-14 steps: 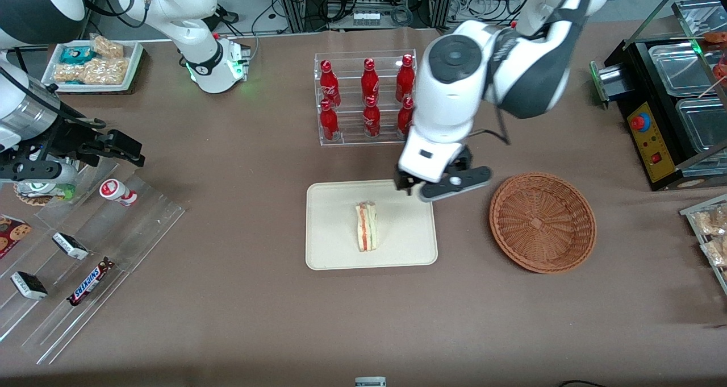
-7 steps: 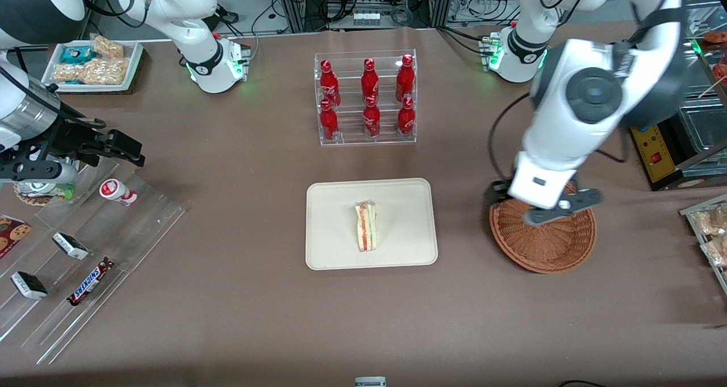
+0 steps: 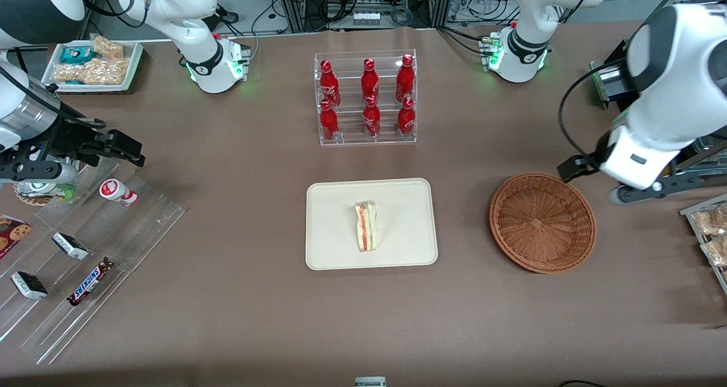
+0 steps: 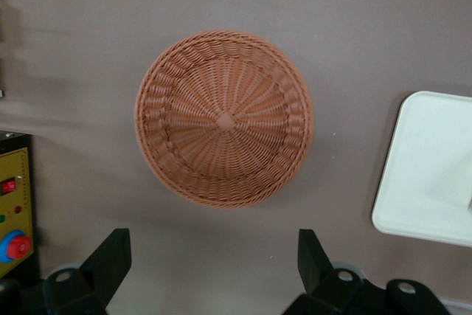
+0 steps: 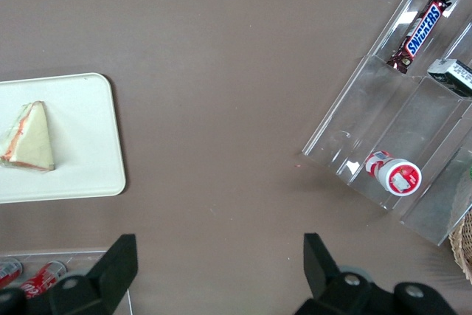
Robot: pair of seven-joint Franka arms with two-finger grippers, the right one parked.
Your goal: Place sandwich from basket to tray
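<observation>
My jaws [image 4: 210,271] hang spread wide above the basket [image 3: 542,222] — sandwich [image 3: 367,226] lies on the tray [image 3: 329,250].

A flat cream-beige plastic tray [image 5: 88,175] with rounded corners lies on the brown table [image 5: 221,71], cut off at the frame edge. On the tray rests a triangular sandwich wedge [image 5: 31,138] of pale bread, with a pink-red and green filling line along one cut edge. Well apart from the tray stands a clear acrylic stepped rack [image 5: 398,130]. In the rack lie a brown Snickers bar [image 5: 419,29], a small dark-and-white packaged snack [image 5: 451,77] and a red-and-white round-capped little bottle [image 5: 392,172] on its side. Near the tray, red bottle tops [image 5: 33,277] show in another clear rack.
</observation>
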